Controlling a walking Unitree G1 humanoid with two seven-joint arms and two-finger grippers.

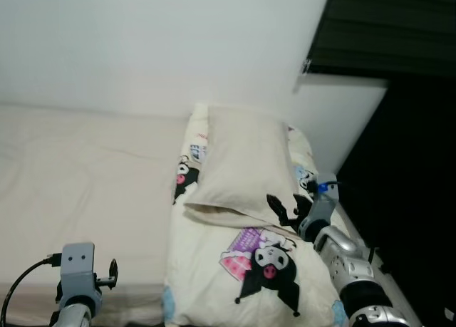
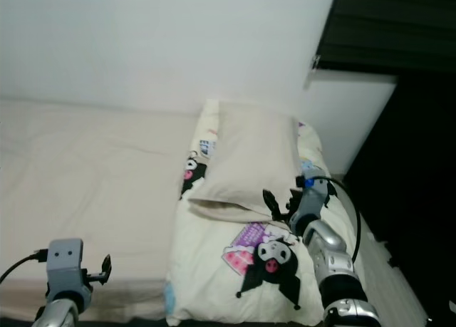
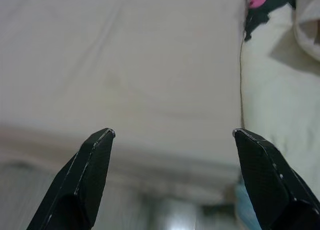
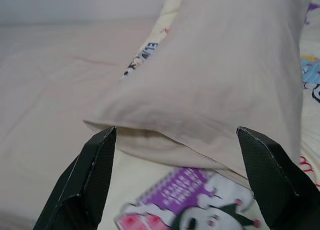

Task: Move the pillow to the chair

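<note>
1. Here, my left gripper (image 3: 172,135) hangs low with its fingers spread wide over the edge of the plain beige bed sheet (image 1: 85,177).
2. My right gripper (image 4: 175,135) is stretched forward, fingers wide apart, nothing between them.
3. Under those fingers lies the cartoon-printed quilt (image 1: 263,270).
4. Just ahead of my right fingertips rests the cream pillow (image 1: 246,163), lying on that quilt, near the white wall (image 1: 157,42).

Beige bed sheet (image 1: 85,163), lightly creased. Cartoon-print blanket (image 1: 242,284) along bed's right side, black/pink character pics. White wall (image 1: 157,42) behind. Dark slatted blind (image 1: 385,28) upper right.
</note>
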